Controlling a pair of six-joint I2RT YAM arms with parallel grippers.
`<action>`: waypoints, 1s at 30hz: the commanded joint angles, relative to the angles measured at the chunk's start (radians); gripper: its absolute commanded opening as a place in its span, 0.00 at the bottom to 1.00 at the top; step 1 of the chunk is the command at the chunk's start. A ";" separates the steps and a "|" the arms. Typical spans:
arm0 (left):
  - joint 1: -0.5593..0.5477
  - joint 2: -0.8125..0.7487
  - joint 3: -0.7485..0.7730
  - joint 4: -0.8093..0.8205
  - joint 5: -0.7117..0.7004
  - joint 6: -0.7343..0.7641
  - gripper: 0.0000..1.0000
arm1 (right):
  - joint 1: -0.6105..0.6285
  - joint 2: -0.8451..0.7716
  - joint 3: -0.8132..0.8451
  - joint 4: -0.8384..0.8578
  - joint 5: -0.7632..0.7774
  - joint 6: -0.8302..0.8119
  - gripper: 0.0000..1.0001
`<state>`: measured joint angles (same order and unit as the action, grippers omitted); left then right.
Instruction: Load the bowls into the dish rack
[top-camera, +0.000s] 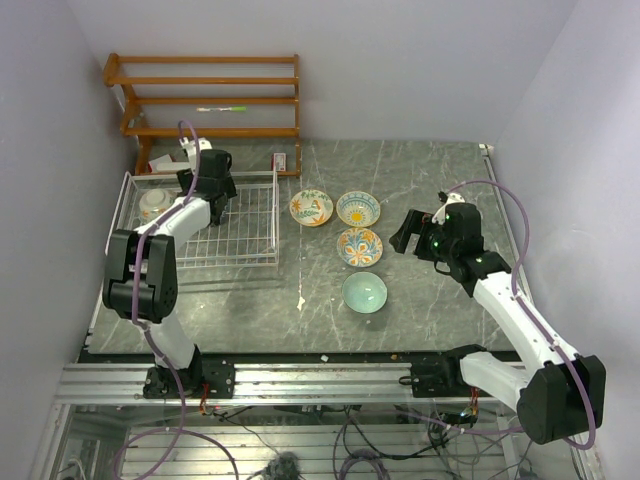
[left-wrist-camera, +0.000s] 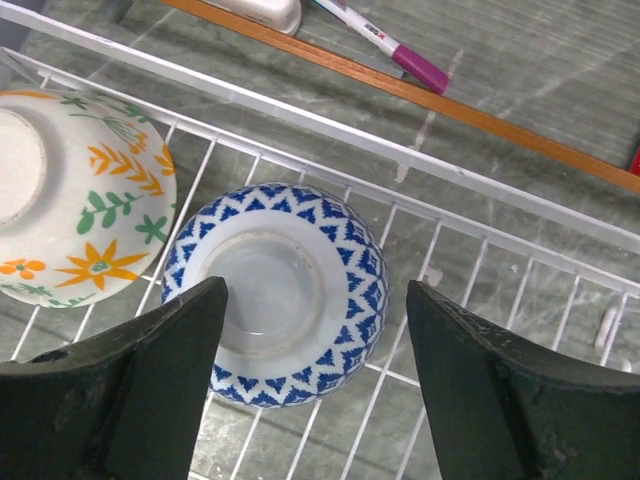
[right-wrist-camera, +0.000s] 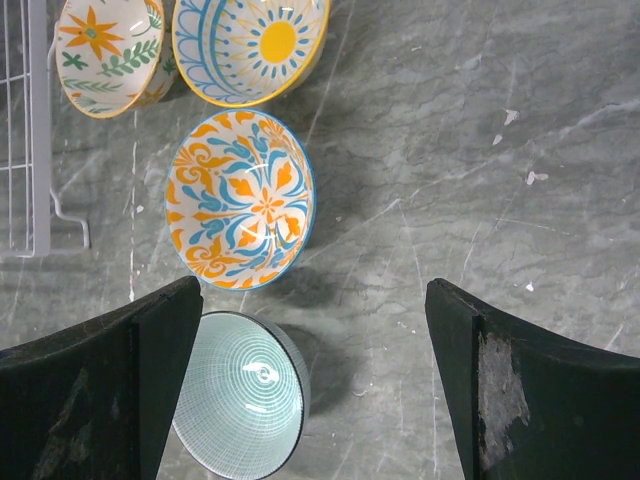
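The white wire dish rack (top-camera: 274, 220) stands at the left. Inside it, two bowls lie upside down: a blue-and-white patterned one (left-wrist-camera: 275, 290) and a floral one (left-wrist-camera: 70, 195) beside it. My left gripper (left-wrist-camera: 315, 300) hovers open just above the blue-and-white bowl, holding nothing. On the table, to the right of the rack, sit a floral bowl (top-camera: 311, 207), a yellow sun bowl (top-camera: 358, 208), an orange-and-blue bowl (right-wrist-camera: 240, 200) and a pale teal bowl (right-wrist-camera: 240, 400). My right gripper (right-wrist-camera: 312, 290) is open and empty above the table, just right of the orange-and-blue bowl.
A brown wooden shelf unit (top-camera: 210, 100) stands behind the rack against the back wall. A pink-tipped marker (left-wrist-camera: 385, 45) and a white object (left-wrist-camera: 265, 12) lie by its bottom rail (left-wrist-camera: 450, 105). The rack's corner (right-wrist-camera: 30, 130) shows in the right wrist view.
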<state>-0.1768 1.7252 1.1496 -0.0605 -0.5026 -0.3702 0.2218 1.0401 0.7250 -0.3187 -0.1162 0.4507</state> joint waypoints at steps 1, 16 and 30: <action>0.023 -0.004 0.030 0.021 -0.022 0.009 0.85 | -0.007 -0.023 -0.014 0.004 0.011 -0.017 0.94; -0.127 -0.384 -0.103 0.090 0.224 0.035 0.99 | -0.009 -0.034 0.024 -0.024 0.023 0.006 0.95; -0.413 -0.155 0.100 0.057 0.495 0.250 0.96 | -0.009 -0.151 0.098 -0.094 0.066 0.056 0.95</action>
<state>-0.5888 1.4876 1.1358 0.0128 -0.1444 -0.2108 0.2195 0.8955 0.8108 -0.3832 -0.0799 0.4931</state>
